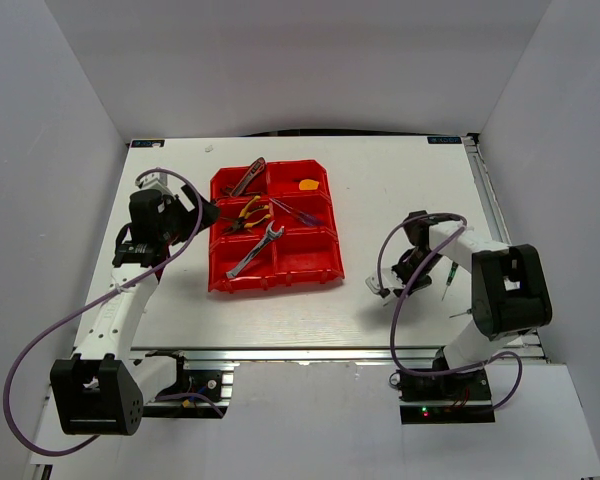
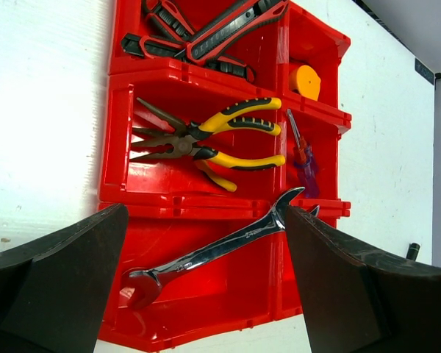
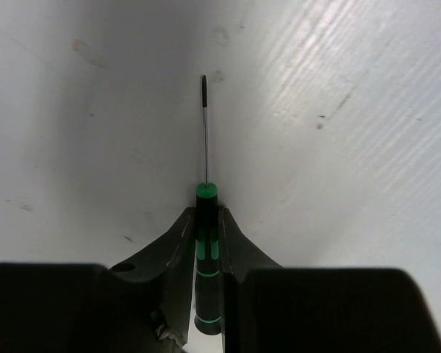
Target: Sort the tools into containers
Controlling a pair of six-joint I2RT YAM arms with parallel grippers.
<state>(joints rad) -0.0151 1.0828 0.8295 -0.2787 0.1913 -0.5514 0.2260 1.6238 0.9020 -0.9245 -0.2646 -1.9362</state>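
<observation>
Your R pincer (image 3: 206, 213) is pressed together on the green-black screwdriver (image 3: 206, 193), pinching the handle btw both fingers. The thin shaft points straight out past the tips over the white counter (image 3: 338, 110). Can't tell if the tip touches the surface. On the top cam that arm sits low, right of the red bin block (image 1: 325, 272) and well apart from it.

Your L pincer (image 2: 206, 213) is spread wide and hangs over the block's left side, w/ a dark finger (image 2: 59, 272) at each edge of the wrist view.

What's in the bins, left column first:
- Far-left: red-black utility knives (image 2: 206, 29).
- Mid-left: yellow-handled pliers (image 2: 206, 140), jaws toward the block's outer wall.
- Near-left: silver wrench (image 2: 213, 250), lying diagonally, open end up at the divider.
- Far-right: small orange piece (image 2: 305, 79).
- Mid-right: slim red and blue screwdrivers (image 2: 303, 158), lying close together.
</observation>
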